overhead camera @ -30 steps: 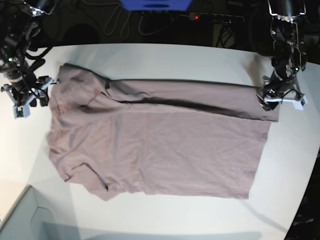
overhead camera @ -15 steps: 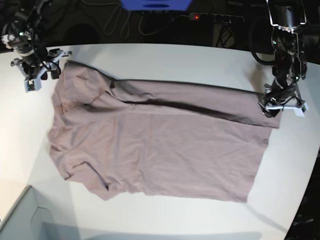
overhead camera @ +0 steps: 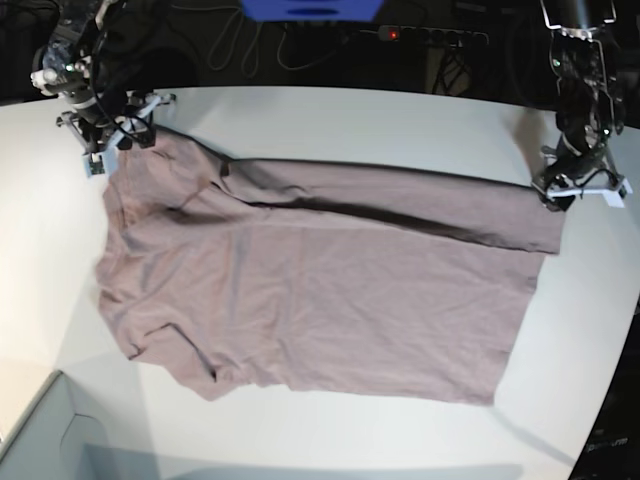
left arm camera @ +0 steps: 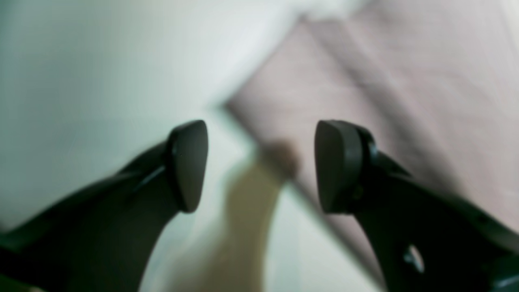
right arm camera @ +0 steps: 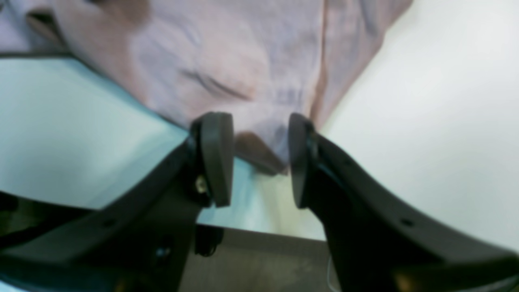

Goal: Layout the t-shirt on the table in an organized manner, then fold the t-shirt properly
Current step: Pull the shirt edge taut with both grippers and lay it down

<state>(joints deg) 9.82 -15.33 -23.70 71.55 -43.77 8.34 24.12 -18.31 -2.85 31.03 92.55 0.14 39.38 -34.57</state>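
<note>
The dusty mauve t-shirt (overhead camera: 320,290) lies spread on the white table (overhead camera: 350,120), neck end to the left, its far edge folded over in a long band. My right gripper (overhead camera: 120,130) hovers at the shirt's far left corner; in the right wrist view it (right arm camera: 257,158) is open, with that cloth corner (right arm camera: 259,154) between its fingers and not pinched. My left gripper (overhead camera: 580,190) is at the far right hem corner. The blurred left wrist view shows it (left arm camera: 261,166) part open over the shirt's corner (left arm camera: 365,81), holding nothing.
A pale grey-green box corner (overhead camera: 40,430) sits at the near left. Cables and a power strip (overhead camera: 430,35) lie beyond the table's far edge. The curved table edge (overhead camera: 600,400) runs close by at the right, and the table edge (right arm camera: 259,231) is just behind my right gripper.
My right gripper has swung from beside the shirt's left edge up to its far left corner. My left gripper has shifted slightly right and away along the hem corner. Both stayed open.
</note>
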